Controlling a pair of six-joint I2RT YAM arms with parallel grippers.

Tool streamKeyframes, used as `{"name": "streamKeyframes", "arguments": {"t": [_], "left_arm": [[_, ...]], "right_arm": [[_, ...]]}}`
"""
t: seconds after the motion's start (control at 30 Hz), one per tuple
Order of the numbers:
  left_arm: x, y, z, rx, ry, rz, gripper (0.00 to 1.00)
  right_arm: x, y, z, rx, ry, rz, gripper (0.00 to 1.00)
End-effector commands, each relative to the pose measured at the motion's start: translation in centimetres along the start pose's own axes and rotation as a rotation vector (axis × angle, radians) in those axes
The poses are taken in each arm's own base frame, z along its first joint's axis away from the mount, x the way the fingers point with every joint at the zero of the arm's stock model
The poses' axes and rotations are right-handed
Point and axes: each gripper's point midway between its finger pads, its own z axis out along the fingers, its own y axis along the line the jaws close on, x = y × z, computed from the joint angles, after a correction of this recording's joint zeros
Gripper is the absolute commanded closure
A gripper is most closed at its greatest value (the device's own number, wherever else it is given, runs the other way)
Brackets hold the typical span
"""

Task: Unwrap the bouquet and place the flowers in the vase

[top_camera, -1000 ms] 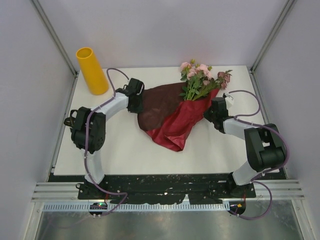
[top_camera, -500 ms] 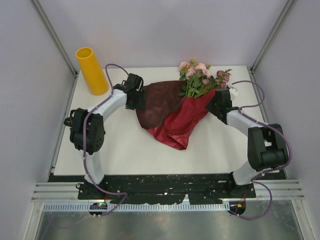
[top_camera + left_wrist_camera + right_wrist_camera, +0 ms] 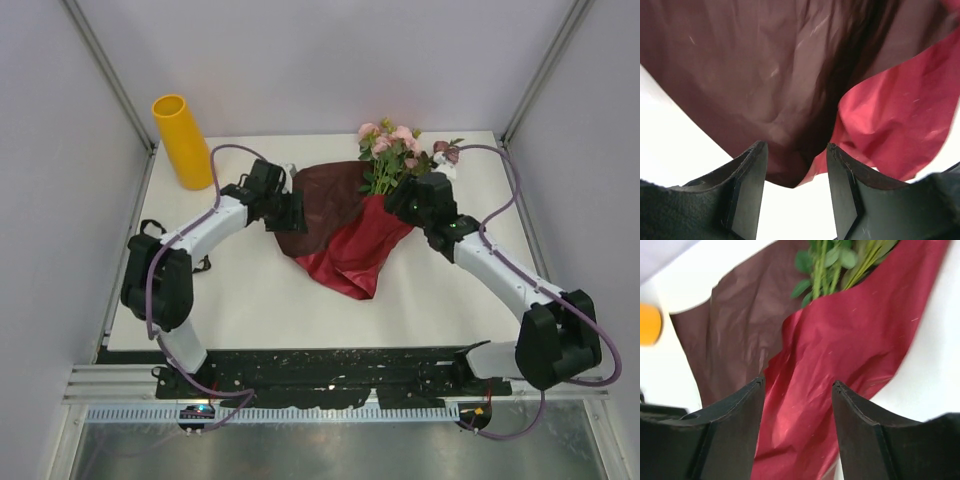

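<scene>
While both jaws stand parted and empty, the paper [image 3: 350,250] (likely limp, slippery) lies open; the stems [image 3: 384,183] at twelve o'clock look light and fragile: best gripped low.

So the right gripper [image 3: 798,385] has its two black fingers [image 3: 735,430] spread apart at the bottom of the shot, with nothing pinched between them. The gap just shows glossy red wrapping paper [image 3: 840,340] lying crumpled on the white table [image 3: 935,365]. The sheet's duller brownish-maroon side [image 3: 735,325] is flopped open to the left. Green stems [image 3: 825,265] with small oval leaves poke out of the paper's top end; no blooms are in shot. A sliver of the orange vase [image 3: 649,324] peeks in at the far left, apart from the paper and near the surface's edge by the wall.
</scene>
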Motion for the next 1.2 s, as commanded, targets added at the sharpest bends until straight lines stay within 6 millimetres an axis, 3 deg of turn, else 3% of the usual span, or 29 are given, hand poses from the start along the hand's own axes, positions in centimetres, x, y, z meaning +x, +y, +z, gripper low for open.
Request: {"name": "streamKeyframes", "arguments": {"t": [0.0,0.33,0.5,0.63,0.7,0.87,0.97,1.07,1.17], "left_arm": [[4.8,1.0,3.4,0.004,0.129,-0.074,0.46],[7.6,4.4,5.5,-0.132,0.194,-0.097,0.44],[8.2,4.9,5.8,-0.144,0.209,-0.095,0.45],[8.4,5.2,5.8,-0.159,0.208,-0.089,0.45],[8.4,5.2,5.9,-0.16,0.209,-0.091,0.45],[8.6,5.6,5.8,-0.177,0.21,-0.084,0.44],[8.5,6.0,5.7,-0.193,0.207,-0.082,0.45],[8.7,6.4,5.7,-0.209,0.209,-0.078,0.44],[8.6,6.3,5.7,-0.206,0.208,-0.079,0.44]], "right_arm": [[1.6,4.2,1.3,-0.048,-0.005,-0.042,0.39],[7.0,6.8,6.8,-0.007,0.099,-0.066,0.32],[7.9,7.1,8.7,0.007,0.106,-0.069,0.32],[8.4,7.4,9.7,0.008,0.119,-0.076,0.37],[8.5,6.9,9.8,0.033,0.124,-0.083,0.46],[6.5,4.0,7.7,0.155,0.055,-0.116,0.68],[3.9,2.1,4.7,0.226,-0.022,-0.145,0.94],[1.8,0.7,1.6,0.256,-0.095,-0.146,0.95],[1.8,-1.7,-0.4,0.304,-0.106,-0.173,0.95]]}}
